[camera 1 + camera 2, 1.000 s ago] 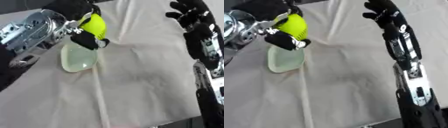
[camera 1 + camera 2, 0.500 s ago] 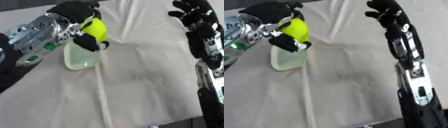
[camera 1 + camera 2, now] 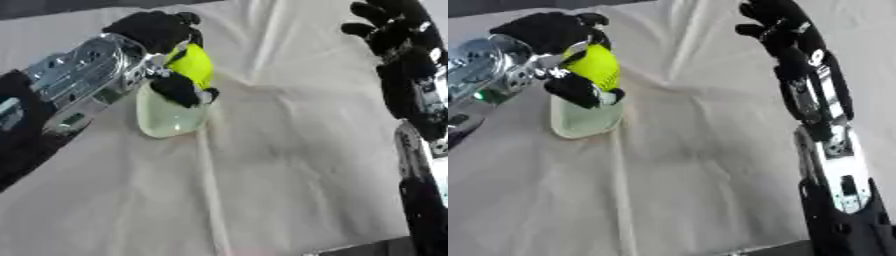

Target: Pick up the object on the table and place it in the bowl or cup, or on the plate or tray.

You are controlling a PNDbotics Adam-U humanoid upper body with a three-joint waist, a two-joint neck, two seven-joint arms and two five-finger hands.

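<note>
Yellow-green ball [image 3: 192,64] sits pinched in my left hand [image 3: 162,37], fingers and thumb curled round it, just above the pale green cup [image 3: 168,114] on the white cloth [image 3: 289,165]. My right hand [image 3: 776,22] hangs well apart, fingers loosely spread, holding nothing.

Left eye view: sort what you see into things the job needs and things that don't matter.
Job:
- yellow-green ball, held in the left hand
- pale green dish under it

Not part of it:
- white tablecloth
- right hand, open, idle at upper right
</note>
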